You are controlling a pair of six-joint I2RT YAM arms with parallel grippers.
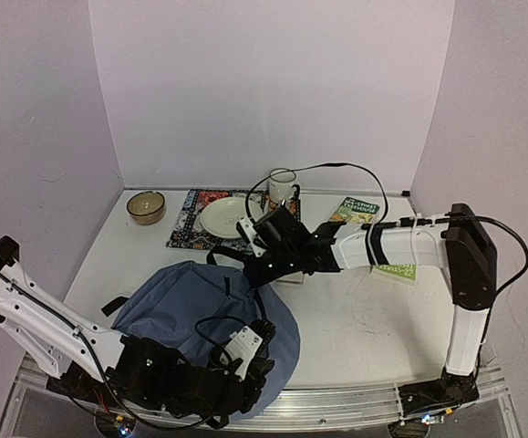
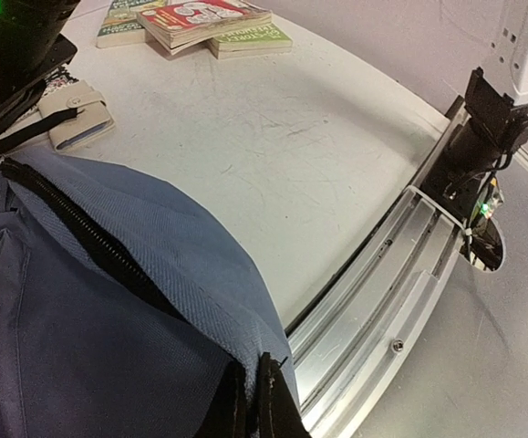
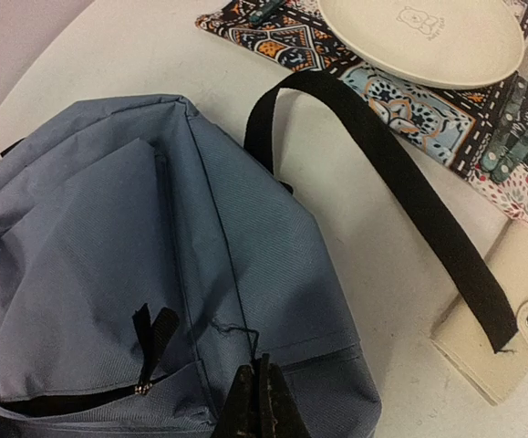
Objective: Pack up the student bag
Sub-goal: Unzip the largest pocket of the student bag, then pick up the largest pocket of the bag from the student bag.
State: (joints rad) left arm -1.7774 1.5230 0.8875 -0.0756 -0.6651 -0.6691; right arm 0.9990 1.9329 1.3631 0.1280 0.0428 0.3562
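First, nearest the arm bases: an aluminium rail (image 2: 382,301) borders the near edge of the white table (image 1: 355,310). The student bag (image 1: 191,306), slate-blue, lies flat on the near-left part of the table, its near hem reaching that edge. The left gripper (image 2: 250,394) sits at this hem with its fingers pressed together on a fold of the bag's blue fabric, which rises in a ridge up to the tips. A black zipper (image 2: 81,233) runs along the bag beside that ridge. At the bag's far side the right gripper (image 3: 257,383) is fully closed, tips down against the fabric; cannot tell whether any cloth is nipped. A black strap (image 3: 400,173) arcs off the bag onto the table, its free end lying across a cream wallet (image 3: 505,310). Beyond that, a patterned placemat (image 1: 186,228) carries a pale plate (image 1: 227,217), with a white mug (image 1: 282,187) upright at its far edge. A tan bowl (image 1: 145,207) stands on bare table left of the mat, apart from it. Paperbacks (image 1: 355,212) with green covers lie flat to the right of the mat, near the back wall.
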